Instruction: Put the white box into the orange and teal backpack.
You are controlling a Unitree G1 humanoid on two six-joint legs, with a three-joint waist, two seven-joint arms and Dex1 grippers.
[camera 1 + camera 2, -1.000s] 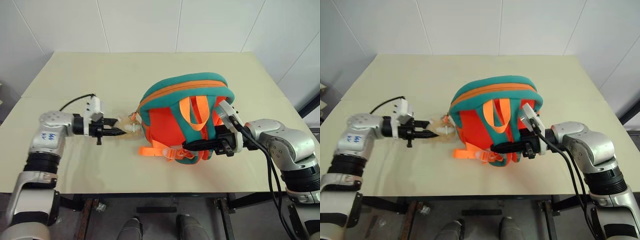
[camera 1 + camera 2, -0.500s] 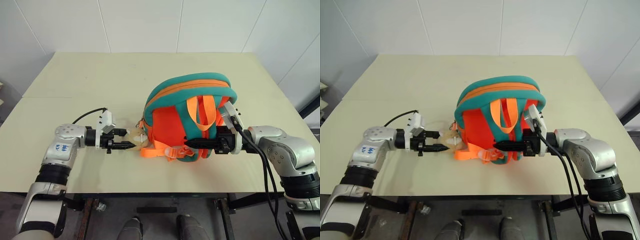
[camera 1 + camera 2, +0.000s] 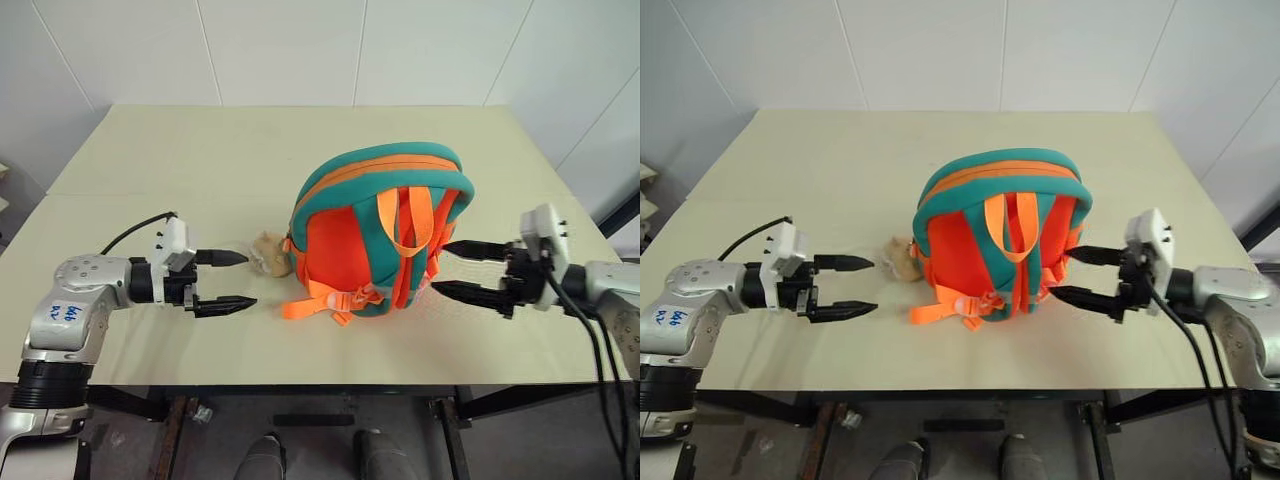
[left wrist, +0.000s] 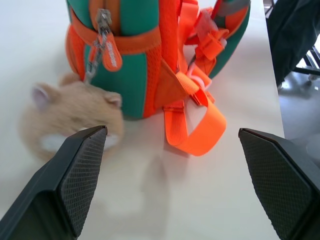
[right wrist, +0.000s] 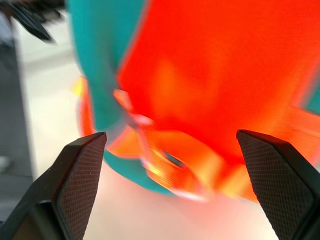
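Observation:
The orange and teal backpack (image 3: 380, 235) stands upright on the table, straps facing me, zipper closed along its top. A tan plush toy (image 3: 268, 254) lies against its left side. My left gripper (image 3: 226, 282) is open just left of the plush, holding nothing. On the backpack's right side my right gripper (image 3: 455, 268) is open too, close to the fabric and empty. The left wrist view has the backpack (image 4: 150, 55) and the plush (image 4: 70, 117) between wide-spread fingers. The white box is out of view.
The beige table (image 3: 200, 160) stretches back to a white tiled wall. Orange webbing straps (image 3: 320, 300) trail from the backpack's base toward the table's front edge.
Both grippers opened and the right one let go of the backpack. The left one drew back to the left from the plush; the right one swung out to the right.

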